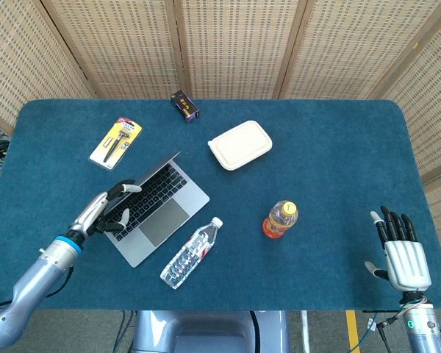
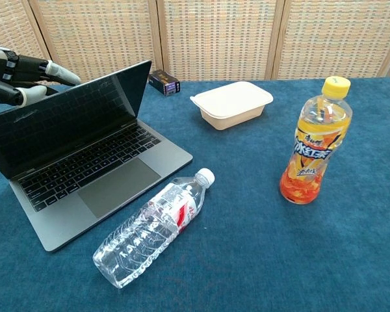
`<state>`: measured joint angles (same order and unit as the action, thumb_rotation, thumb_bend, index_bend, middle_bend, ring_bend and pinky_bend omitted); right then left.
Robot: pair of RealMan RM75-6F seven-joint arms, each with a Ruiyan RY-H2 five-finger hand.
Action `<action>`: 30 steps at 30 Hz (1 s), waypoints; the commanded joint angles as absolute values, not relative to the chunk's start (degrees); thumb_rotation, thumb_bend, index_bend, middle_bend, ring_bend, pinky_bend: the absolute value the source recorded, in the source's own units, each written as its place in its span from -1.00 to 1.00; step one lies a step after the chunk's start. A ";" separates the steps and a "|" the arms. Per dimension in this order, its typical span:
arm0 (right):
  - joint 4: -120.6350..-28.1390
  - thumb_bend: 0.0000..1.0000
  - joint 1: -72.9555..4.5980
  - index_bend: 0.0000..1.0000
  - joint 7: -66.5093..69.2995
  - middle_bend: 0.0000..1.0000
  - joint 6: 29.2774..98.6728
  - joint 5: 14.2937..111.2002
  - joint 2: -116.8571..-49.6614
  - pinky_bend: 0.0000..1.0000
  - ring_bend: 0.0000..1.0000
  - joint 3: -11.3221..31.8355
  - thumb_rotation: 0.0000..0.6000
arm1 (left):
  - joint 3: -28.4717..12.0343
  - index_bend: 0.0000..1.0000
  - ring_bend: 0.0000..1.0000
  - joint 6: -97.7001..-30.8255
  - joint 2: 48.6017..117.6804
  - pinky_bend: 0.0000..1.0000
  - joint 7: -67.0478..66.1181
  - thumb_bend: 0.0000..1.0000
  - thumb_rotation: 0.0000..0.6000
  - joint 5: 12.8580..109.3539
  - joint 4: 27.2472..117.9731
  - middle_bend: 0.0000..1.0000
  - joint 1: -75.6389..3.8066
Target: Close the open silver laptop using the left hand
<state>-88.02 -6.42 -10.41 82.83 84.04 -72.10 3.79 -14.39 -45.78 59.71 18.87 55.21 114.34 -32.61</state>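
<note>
The silver laptop sits at the table's left, its dark screen tilted forward over the keyboard. My left hand presses on the top back edge of the lid, fingers spread and hooked over the rim. My right hand is held open above the table's front right corner, far from the laptop; the chest view does not show it.
A clear water bottle lies in front of the laptop. An orange drink bottle stands mid-table. A white lidded box, a small black box and a yellow packaged tool lie further back.
</note>
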 commanded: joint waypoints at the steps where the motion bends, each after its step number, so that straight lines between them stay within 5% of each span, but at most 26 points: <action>1: -88.04 -0.89 -6.41 -1.00 -10.43 -1.00 82.84 84.01 -72.09 -1.00 -1.00 3.81 1.00 | -14.39 -0.58 -0.75 -45.42 59.83 -0.82 19.73 0.27 1.00 56.05 114.18 -0.82 -32.49; 30: -88.08 -0.89 -6.23 -1.00 -10.51 -1.00 83.14 83.36 -72.00 -1.00 -1.00 4.28 1.00 | -13.26 -0.58 -0.75 -41.33 61.84 -0.82 27.98 0.27 1.00 64.33 111.32 -0.82 -32.37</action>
